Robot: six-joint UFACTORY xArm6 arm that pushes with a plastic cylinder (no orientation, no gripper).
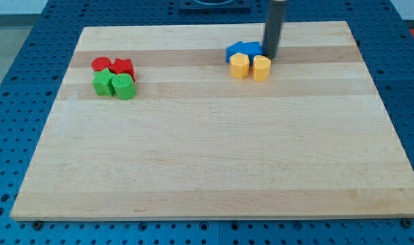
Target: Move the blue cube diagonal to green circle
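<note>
My tip (271,56) touches the right edge of the blue block (242,50), possibly 2 pieces, upper centre. It grips nothing. Green circle (124,87) sits upper left.

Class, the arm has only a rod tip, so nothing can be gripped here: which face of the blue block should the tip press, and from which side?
Press the blue block on its right face, coming from the view's right, where my tip already stands. The green circle lies far left, so that face drives it there. Steer above the two yellow blocks touching its lower edge.

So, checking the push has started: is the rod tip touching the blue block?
Cannot tell: in the camera view my tip overlaps the blue block's right edge, no gap visible.
</note>
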